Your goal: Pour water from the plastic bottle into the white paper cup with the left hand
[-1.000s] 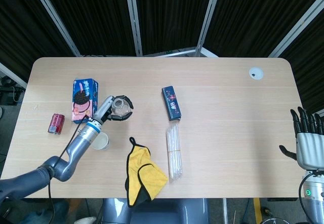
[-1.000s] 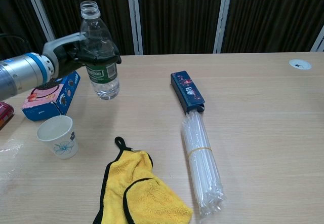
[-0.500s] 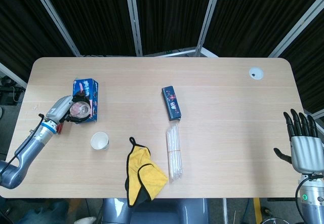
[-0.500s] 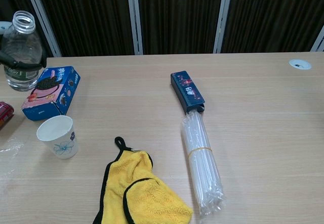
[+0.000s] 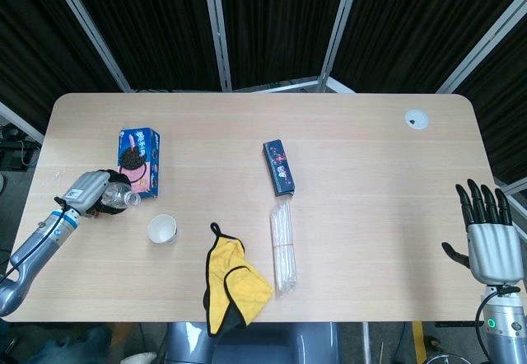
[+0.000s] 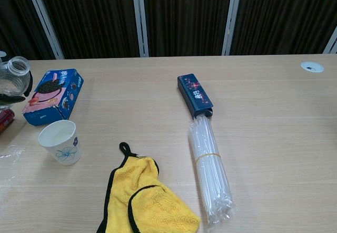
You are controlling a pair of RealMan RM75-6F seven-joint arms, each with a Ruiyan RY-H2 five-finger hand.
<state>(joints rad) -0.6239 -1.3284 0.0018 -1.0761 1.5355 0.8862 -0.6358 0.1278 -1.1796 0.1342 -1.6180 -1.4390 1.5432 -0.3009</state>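
My left hand (image 5: 92,197) grips the clear plastic bottle (image 5: 120,198) at the table's left side. The bottle is tilted, its open mouth pointing right toward the white paper cup (image 5: 161,229). In the chest view only the bottle's neck and mouth (image 6: 15,74) show at the left edge, above and left of the cup (image 6: 59,141); the hand itself is nearly cut off there. The cup stands upright. No water stream is visible. My right hand (image 5: 489,234) hovers open off the table's right front corner.
A blue cookie box (image 5: 140,160) lies just behind the bottle, with a red can (image 6: 5,119) at the left edge. A yellow cloth (image 5: 230,282), a bundle of clear straws (image 5: 283,247) and a dark blue box (image 5: 278,166) lie mid-table. A white grommet (image 5: 416,119) sits far right.
My left hand has carried the bottle from mid-table leftward past the cookie box, lowered it and tipped its mouth toward the cup. The right hand has drifted slightly.
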